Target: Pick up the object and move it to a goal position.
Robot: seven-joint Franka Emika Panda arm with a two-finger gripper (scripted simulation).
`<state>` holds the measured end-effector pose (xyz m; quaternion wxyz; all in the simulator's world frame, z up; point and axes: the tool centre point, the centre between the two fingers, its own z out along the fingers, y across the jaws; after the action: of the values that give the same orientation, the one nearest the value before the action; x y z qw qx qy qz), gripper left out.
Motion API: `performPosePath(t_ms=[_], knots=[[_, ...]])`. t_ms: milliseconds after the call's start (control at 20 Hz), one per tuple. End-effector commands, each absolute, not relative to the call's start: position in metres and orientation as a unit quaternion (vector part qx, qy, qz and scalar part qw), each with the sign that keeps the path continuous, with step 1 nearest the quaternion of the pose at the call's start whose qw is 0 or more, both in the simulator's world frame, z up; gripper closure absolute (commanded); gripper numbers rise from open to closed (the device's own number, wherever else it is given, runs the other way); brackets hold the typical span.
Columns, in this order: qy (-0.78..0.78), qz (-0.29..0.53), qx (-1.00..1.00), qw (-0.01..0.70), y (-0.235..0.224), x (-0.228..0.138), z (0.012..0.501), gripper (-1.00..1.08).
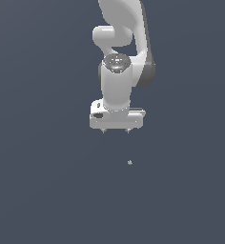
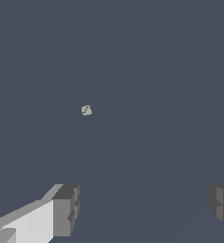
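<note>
The object [image 1: 129, 162] is a tiny pale beige-grey speck lying alone on the dark blue-grey floor, below the hand and slightly toward the exterior view's right. In the wrist view the object [image 2: 86, 110] shows as a small round pale dot, well apart from the fingers. My gripper [image 1: 115, 130] hangs above the floor with its two short fingertips spread wide, open and holding nothing. The wrist view shows the gripper [image 2: 144, 209] with one grey finger [image 2: 66, 209] and the other finger [image 2: 223, 206] far apart, only floor between them.
The white arm [image 1: 119, 57] rises from the hand toward the top of the exterior view. All around is the same plain dark floor [image 1: 47, 190], with no other objects or edges in view.
</note>
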<state>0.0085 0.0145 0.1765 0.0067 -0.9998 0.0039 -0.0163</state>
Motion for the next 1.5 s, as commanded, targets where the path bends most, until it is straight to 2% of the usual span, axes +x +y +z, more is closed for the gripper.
performPosePath(t_ms=[0, 800, 1450], knots=[[0.004, -0.016, -1.0, 0.007, 0.015, 0.008, 0.177, -0.92], [0.003, -0.002, -1.0, -0.006, 0.021, 0.002, 0.163, -0.92], [0.102, 0.0, -0.995, -0.002, 0.029, 0.016, 0.149, -0.92]])
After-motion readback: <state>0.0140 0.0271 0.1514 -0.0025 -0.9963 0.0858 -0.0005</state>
